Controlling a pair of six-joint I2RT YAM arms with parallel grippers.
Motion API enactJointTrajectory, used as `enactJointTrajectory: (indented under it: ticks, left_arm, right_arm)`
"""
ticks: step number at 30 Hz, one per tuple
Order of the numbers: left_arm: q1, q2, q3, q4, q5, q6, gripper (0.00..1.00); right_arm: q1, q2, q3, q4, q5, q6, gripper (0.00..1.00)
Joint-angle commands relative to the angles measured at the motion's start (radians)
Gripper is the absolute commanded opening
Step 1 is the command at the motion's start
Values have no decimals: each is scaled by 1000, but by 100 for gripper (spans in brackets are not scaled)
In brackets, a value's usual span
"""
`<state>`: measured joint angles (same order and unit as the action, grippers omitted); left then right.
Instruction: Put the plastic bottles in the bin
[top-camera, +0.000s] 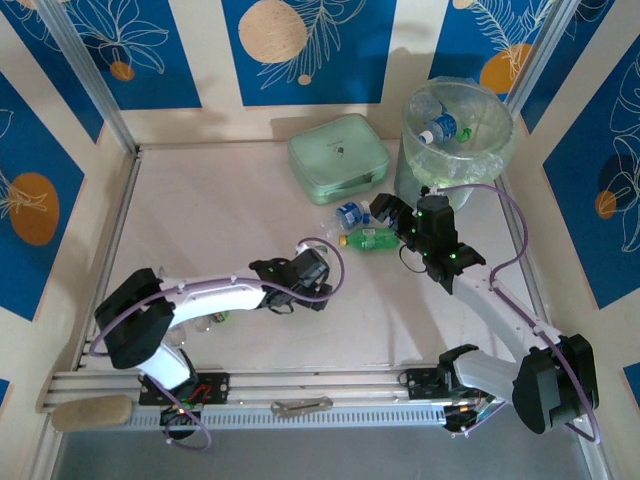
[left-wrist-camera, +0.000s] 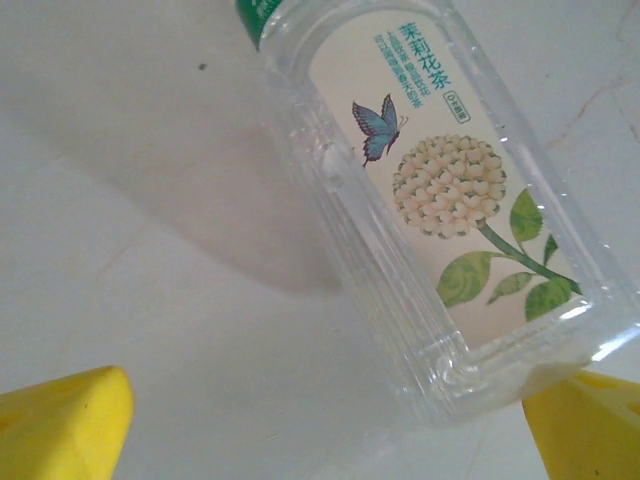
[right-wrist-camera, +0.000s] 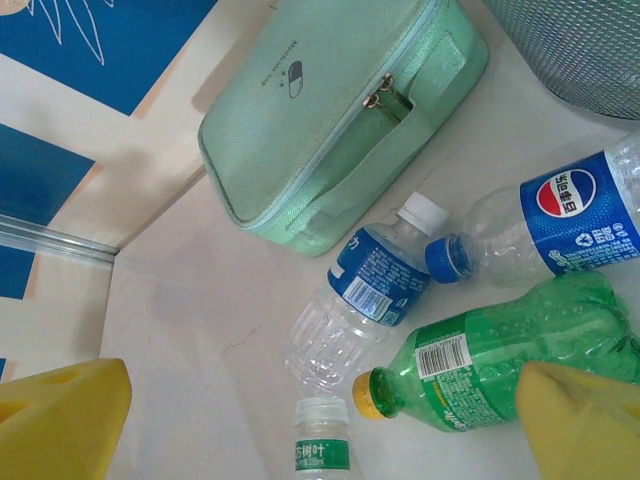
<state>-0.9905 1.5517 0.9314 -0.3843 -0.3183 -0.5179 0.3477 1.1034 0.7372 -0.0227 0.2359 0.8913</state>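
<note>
Left fingers (left-wrist-camera: 70, 425) spread wide, holding nothing. Clear flower-label bottle (left-wrist-camera: 440, 190) lies on the surface (left-wrist-camera: 150, 250) just ahead, its base by one finger. Right fingers (right-wrist-camera: 60, 420) also wide and empty, over green bottle (right-wrist-camera: 500, 365), blue-label bottle (right-wrist-camera: 360, 300) and Pepsi bottle (right-wrist-camera: 570, 215), all lying close together. Mint case (right-wrist-camera: 330, 120) just beyond them. Bin (top-camera: 495, 150) far right, with bottles (top-camera: 440, 128) inside.

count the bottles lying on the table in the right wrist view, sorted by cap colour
white cap: 2, the blue-labelled clear bottle and the green-labelled bottle at the bottom edge
blue cap: 1, the pepsi bottle
yellow cap: 1, the green bottle
total: 4
</note>
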Motion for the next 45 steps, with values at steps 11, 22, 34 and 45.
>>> enactJointTrajectory:
  ticks: [11,22,34,45]
  left_arm:
    - [12,117,127,67,136,-130,99]
    - [12,202,132,60,13,-101,99]
    - [13,194,95,110,-55,-46,67]
    - [27,-95,-95,275,-133,2,58]
  right_arm:
    - [1,-12,-15,-4,16,5,99]
    - [-15,-52,-44,-20,31,3,99]
    - [-13,-43,-46,-18,13,15,99]
    - [2,1,-33,48,-106,-3,99]
